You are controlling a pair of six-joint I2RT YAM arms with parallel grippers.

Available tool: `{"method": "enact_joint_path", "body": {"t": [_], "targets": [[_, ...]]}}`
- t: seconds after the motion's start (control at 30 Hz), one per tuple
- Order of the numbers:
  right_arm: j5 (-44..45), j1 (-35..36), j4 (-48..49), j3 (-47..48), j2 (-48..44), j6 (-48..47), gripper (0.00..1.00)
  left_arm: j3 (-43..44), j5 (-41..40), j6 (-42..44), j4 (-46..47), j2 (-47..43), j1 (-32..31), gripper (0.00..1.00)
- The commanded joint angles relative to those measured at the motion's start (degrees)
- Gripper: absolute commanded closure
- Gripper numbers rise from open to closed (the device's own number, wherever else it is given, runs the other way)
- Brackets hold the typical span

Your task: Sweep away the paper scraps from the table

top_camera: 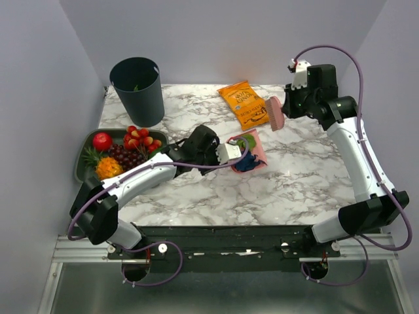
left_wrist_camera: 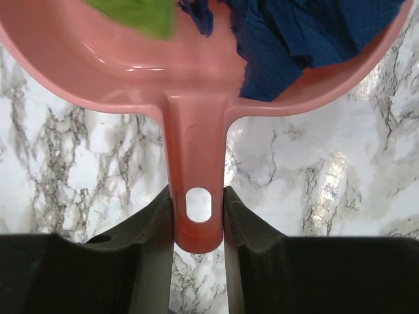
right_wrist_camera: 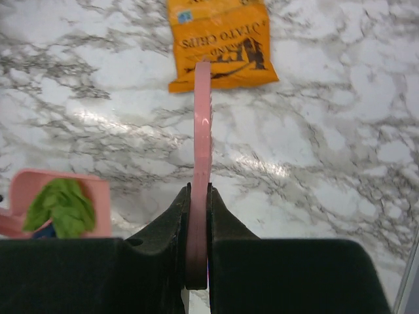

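Spilling is the big worry now. The left gripper (left_wrist_camera: 198, 196) pinches the handle of the pink dustpan (left_wrist_camera: 196, 85), one finger on each side, right by the hang hole. It grips only the thin end of the handle, so the pan could twist or dip if the arm moves fast. Then the paper scraps (top_camera: 246, 163) would slide over the edge and land back on the table (top_camera: 294, 176). The blue scrap (left_wrist_camera: 294, 39) is big and floppy, so it may go first. The bin (top_camera: 137, 91) stands at the far left corner, well apart from the pan, so it looks like a long carry.

The right gripper (right_wrist_camera: 198, 196) pinches the flat pink sweeper (right_wrist_camera: 203, 118) and holds it up near the snack bag (right_wrist_camera: 219, 42). A careless swing could knock that bag.

The scraps lie inside the dustpan, the blue one and a green scrap (right_wrist_camera: 62, 206), just past the handle from the left fingers. They are well apart from the sweeper, off to its left. I cannot tell if the pan rests on the table or hangs just above it.
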Motion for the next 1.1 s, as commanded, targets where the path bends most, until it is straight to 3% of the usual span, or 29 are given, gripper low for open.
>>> {"method": "enact_joint_path", "body": {"t": [0.0, 0.17, 0.53, 0.73, 0.9, 1.07], "targets": [[-0.91, -3.09, -0.49, -5.54, -2.79, 1.38, 1.00, 7.06, 2.24, -2.39, -4.22, -2.25, 1.40, 1.00], [-3.28, -3.18, 4.17, -13.28, -7.18, 3.49, 0.99, 12.69, -0.21, -2.04, -11.08, -3.83, 3.77, 1.00], [-4.26, -3.18, 3.91, -14.34, -8.06, 5.50, 0.99, 33.52, -3.81, -2.21, -28.30, 2.05, 17.74, 1.00], [-3.99, -3.53, 4.34, -16.19, -8.59, 5.94, 0.99, 43.10, -13.56, -1.42, -31.12, 5.82, 22.57, 1.00], [-6.71, -3.88, 3.73, -17.15, -7.80, 7.26, 0.99, 54.34, -17.18, -1.60, -36.31, 9.96, 26.79, 1.00], [-7.85, -3.88, 3.82, -17.95, -7.54, 7.35, 0.99, 59.37, -20.25, -0.63, -36.66, 12.51, 34.07, 1.00]]}}
